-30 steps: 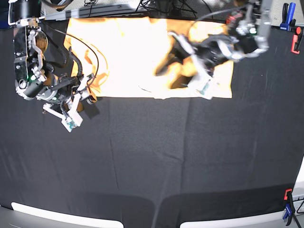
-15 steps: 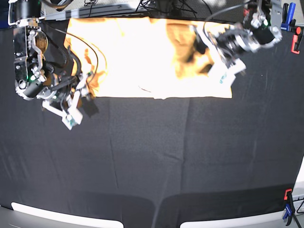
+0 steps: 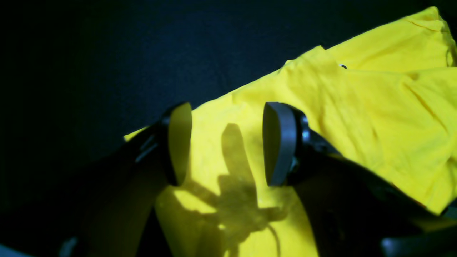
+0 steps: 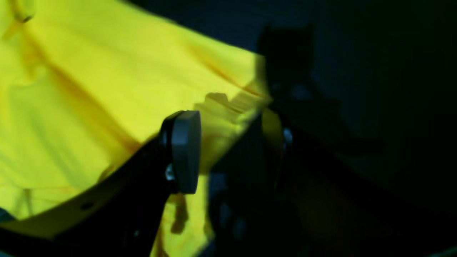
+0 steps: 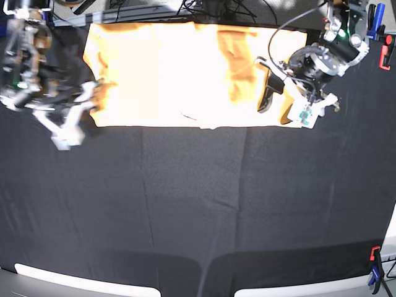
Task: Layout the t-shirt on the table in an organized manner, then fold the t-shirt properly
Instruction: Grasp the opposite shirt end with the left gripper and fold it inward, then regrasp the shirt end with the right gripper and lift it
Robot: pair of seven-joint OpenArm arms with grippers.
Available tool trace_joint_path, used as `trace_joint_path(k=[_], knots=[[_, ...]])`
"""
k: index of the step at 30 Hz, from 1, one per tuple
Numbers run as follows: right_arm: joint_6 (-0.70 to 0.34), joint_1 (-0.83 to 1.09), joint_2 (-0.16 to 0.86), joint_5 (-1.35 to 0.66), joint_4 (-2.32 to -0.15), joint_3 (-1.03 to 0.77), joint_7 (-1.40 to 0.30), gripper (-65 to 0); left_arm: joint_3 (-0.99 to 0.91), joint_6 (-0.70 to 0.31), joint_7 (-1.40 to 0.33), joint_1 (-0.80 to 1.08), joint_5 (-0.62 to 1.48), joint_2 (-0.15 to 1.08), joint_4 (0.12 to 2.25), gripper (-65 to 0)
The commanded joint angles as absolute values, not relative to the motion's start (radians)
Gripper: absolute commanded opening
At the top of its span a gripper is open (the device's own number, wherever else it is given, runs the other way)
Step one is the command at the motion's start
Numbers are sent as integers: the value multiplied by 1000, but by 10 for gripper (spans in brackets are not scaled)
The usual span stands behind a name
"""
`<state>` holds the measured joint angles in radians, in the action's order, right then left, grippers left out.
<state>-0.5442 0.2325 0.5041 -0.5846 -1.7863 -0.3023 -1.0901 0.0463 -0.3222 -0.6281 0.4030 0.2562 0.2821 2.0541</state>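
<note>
Both arms' fingers gaped, empty, over t-shirt (image 5: 167, 74) ends on worktop (image 5: 198, 204): left fingers (image 3: 280, 142) w/ cloth between; right fingers (image 4: 185, 153) astride hem. Best pinch edges squarely, pull evenly.

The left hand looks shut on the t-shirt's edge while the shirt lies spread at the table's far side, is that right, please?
Not quite: the left hand is open, its fingers apart above the t-shirt, as the left wrist view shows. The shirt does lie spread at the table's far side.
</note>
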Motion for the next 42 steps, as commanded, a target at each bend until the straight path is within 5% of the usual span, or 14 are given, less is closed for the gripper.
trace_joint_path(k=[1,15,24,37,42], knots=[[-545,241,533,-645,-1799,-340,-1130,-378,45,-325,-604,399,262,286,2071,-355],[-622,332,612,-1000,-1479,-415,-1131,-379,46,-325,-596,398,273,286,2071,-355],[-675,327,612,-1149,-1400,-277,-1131,-379,46,-325,-575,396,299,286,2071,-355],[-675,263,522,-1155,-1400,-214,-1131,-382,46,-325,-575,396,296,286,2071,-355],[-676,263,491,-1148,-1400,-214,-1131,-457,46,-325,-575,397,295,286,2071,-355]])
